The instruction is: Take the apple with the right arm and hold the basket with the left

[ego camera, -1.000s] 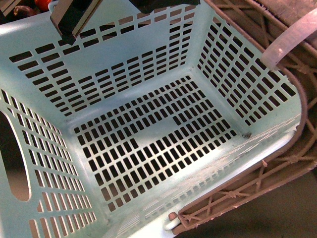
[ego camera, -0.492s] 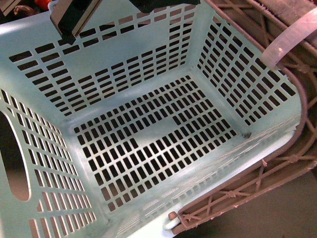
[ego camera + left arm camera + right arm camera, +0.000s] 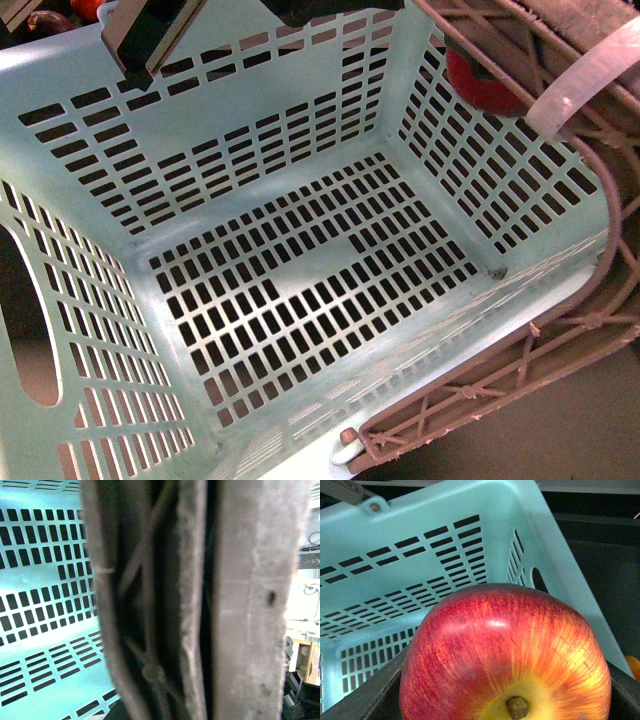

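**A:** Black fingers (image 3: 360,700) of the right gripper (image 3: 495,702) show at both lower corners, closed around the apple (image 3: 505,650), stem dimple facing the camera. Why there?

**B:** It's gripped and held up in the basket's opening, I judge. From the front, the apple (image 3: 483,85) sits at one o'clock from the floor, against the right wall, under the handle (image 3: 470,395).

**A:** And the left gripper (image 3: 140,40)?

**B:** At eleven o'clock by the far rim, probably steadying the tilted basket. Its wrist camera shows mostly handle lattice (image 3: 150,605). Clamped or not, I cannot tell.
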Tool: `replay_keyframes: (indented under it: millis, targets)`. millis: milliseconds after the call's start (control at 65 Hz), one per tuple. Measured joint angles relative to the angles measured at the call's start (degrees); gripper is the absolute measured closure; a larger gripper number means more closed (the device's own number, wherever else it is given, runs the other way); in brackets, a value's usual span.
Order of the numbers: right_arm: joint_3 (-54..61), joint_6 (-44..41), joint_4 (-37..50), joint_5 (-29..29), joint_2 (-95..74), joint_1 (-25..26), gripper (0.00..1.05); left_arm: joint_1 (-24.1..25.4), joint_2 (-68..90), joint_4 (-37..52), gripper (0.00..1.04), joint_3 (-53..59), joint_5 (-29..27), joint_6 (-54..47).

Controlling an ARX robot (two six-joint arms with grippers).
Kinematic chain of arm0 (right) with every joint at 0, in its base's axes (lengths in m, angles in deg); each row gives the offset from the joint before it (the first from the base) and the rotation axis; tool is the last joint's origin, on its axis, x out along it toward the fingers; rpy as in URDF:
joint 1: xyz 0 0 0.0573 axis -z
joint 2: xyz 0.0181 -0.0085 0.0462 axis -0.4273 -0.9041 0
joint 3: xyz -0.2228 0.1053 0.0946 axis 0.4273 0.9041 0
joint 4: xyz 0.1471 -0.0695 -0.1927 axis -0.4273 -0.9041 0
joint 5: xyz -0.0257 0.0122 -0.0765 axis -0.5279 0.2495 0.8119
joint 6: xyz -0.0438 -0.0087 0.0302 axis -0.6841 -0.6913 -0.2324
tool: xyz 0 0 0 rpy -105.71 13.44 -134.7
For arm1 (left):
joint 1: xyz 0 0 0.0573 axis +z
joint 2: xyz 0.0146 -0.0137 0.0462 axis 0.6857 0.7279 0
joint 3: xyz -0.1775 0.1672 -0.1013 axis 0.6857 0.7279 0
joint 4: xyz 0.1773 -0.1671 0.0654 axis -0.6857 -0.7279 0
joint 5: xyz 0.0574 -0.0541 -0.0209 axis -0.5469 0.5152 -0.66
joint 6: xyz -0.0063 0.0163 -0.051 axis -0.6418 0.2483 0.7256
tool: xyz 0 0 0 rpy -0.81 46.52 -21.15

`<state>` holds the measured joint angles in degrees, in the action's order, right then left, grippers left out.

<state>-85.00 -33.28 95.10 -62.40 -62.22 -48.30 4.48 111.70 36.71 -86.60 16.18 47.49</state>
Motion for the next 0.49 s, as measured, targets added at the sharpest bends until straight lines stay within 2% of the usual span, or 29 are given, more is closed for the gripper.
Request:
replay_keyframes:
  millis: [262,492]
  targets:
    - [0.1,2.4,-0.4,2.9,4.4,2.9,0.09,0.0,0.2,-0.2,0.90,0.0,0.1,-0.1]
    - [4.7,2.2,-0.3,9.9,15.5,9.8,0.09,0.0,0.1,-0.3,0.90,0.0,-0.3,-0.3]
